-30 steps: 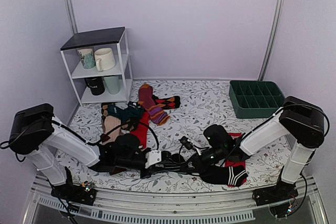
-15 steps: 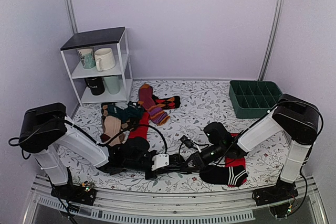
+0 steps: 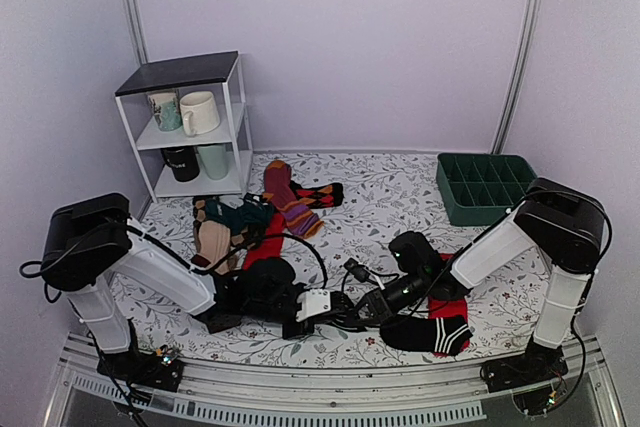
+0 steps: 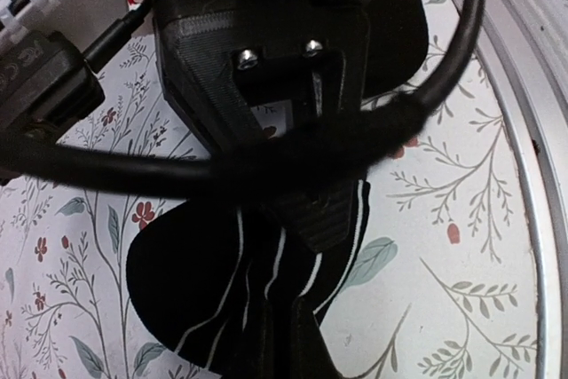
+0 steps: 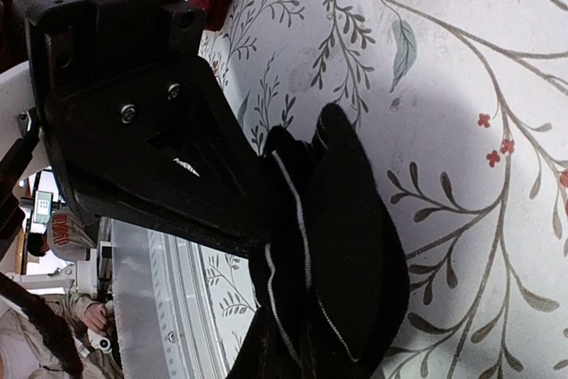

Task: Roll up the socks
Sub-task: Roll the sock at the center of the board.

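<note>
Finding: the striped sock lies on the floral tabletop near its front edge, bunched between the two arms.

The left gripper and right gripper meet nose to nose over it. In each wrist view the opposite gripper's fingers taper to a single wedge buried in the fabric. I read both pairs as pinched together on the sock, though black on black blurs the contact line.

Recommendation: you appear to be mid-roll.
- Hold one end fixed.
- Turn the other end over it in small, even wraps.
- Keep light tension so the layers stack instead of splaying.
- Watch the cable that crosses close to the work.

Material: a soft black knit with thin white stripes. It is limp and folds into rounded lobes, so it should compress easily and spring open if let go early.
</note>
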Action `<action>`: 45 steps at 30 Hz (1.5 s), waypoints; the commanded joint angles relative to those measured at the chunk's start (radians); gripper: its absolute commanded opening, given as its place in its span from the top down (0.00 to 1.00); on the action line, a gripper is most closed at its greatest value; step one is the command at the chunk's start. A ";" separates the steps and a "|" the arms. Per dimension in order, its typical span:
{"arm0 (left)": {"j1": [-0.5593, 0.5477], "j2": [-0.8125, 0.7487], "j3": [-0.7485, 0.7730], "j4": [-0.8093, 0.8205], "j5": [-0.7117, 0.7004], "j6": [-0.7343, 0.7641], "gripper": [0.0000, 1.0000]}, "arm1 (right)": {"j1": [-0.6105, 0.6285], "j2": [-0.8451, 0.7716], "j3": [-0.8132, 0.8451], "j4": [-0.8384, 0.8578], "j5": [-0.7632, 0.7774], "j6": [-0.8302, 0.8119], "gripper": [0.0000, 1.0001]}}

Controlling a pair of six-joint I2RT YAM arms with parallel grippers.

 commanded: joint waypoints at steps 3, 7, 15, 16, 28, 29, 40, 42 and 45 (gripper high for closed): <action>-0.012 0.018 0.029 -0.199 0.080 -0.034 1.00 | 0.010 0.005 -0.058 -0.170 0.125 -0.043 0.83; 0.019 0.061 0.082 -0.328 0.192 -0.070 1.00 | 0.016 -0.191 -0.114 -0.053 0.224 -0.124 0.75; 0.077 0.124 0.145 -0.446 0.353 -0.110 1.00 | 0.237 -0.470 -0.235 0.083 0.668 -0.458 0.62; 0.085 0.130 0.151 -0.454 0.372 -0.111 1.00 | 0.270 -0.471 -0.245 0.100 0.717 -0.487 0.62; 0.116 0.164 0.163 -0.492 0.426 -0.101 1.00 | 0.532 -0.242 -0.146 0.032 1.246 -0.690 0.61; 0.117 0.164 0.163 -0.491 0.426 -0.101 1.00 | 0.540 -0.233 -0.140 0.030 1.285 -0.697 0.61; 0.119 0.161 0.156 -0.481 0.429 -0.101 1.00 | 0.554 -0.223 -0.121 -0.079 1.278 -0.640 0.65; 0.118 0.163 0.156 -0.478 0.429 -0.102 1.00 | 0.554 -0.228 -0.127 -0.084 1.269 -0.606 0.66; 0.119 0.164 0.156 -0.477 0.431 -0.101 1.00 | 0.554 -0.222 -0.126 -0.081 1.260 -0.588 0.67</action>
